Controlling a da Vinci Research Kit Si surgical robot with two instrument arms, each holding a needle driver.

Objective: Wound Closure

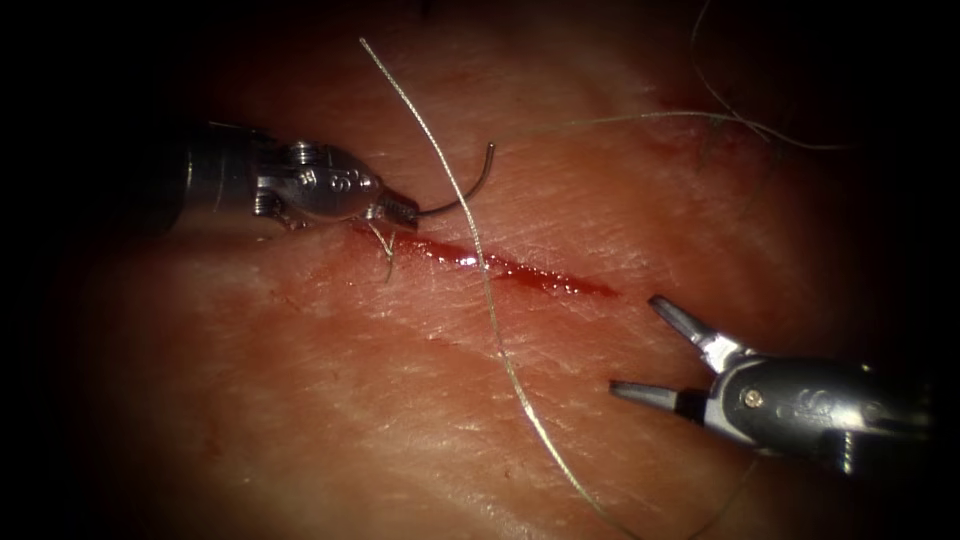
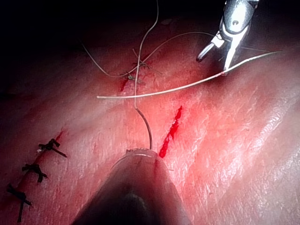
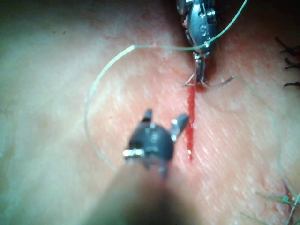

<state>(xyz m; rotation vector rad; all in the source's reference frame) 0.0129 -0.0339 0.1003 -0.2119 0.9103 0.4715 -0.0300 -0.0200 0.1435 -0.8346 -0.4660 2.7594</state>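
Your left tool (image 1: 398, 210) is clamped on one end of the needle (image 1: 470, 190), clear of the tissue (image 1: 300, 400); your right tool (image 1: 655, 350), jaws apart, holds nothing beside the cut (image 1: 520, 270).

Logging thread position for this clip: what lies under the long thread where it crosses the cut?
The thread hangs in the air above the cut and its red fluid, not on the tissue; the strip directly beneath is hidden in the endoscope view.

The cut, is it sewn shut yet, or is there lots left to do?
Not yet. Done: one knot with short thread ends sits at the left end of the cut. In hand: the left tool holds the needle at one end, above the tissue, not in it. The right tool is open, holding nothing. Left: the rest of the cut gapes red, thread hanging in the air above it.
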